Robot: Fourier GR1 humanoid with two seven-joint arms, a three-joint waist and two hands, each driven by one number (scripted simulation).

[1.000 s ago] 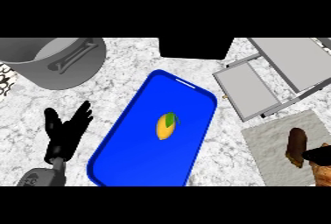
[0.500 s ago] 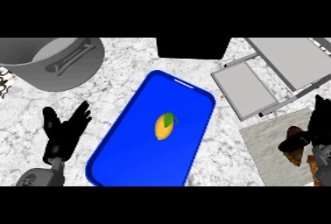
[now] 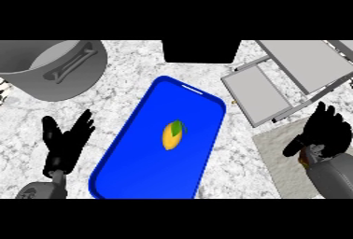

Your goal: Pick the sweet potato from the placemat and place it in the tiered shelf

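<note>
A: Head view shows a yellow fruit (image 3: 173, 135) lying near the middle of the blue tray (image 3: 138, 172), long axis running near to far, green tip at the far end. Nothing touches it.

B: And the hands?

A: The right hand (image 3: 324, 130) sits at the right, over a pale mat (image 3: 276, 158), fingers spread and straight, holding nothing. The left hand (image 3: 66, 140) rests open at the left, fingers up.

B: How would the sweet potato handle?

A: I judge it light, stiff and smooth, tapered at both ends, so it may roll. Best taken across its thick middle, thumb on one side, fingers on the other.

B: Destination?

A: The tiered shelf (image 3: 262, 93), far right, just beyond the pale placemat.
</note>
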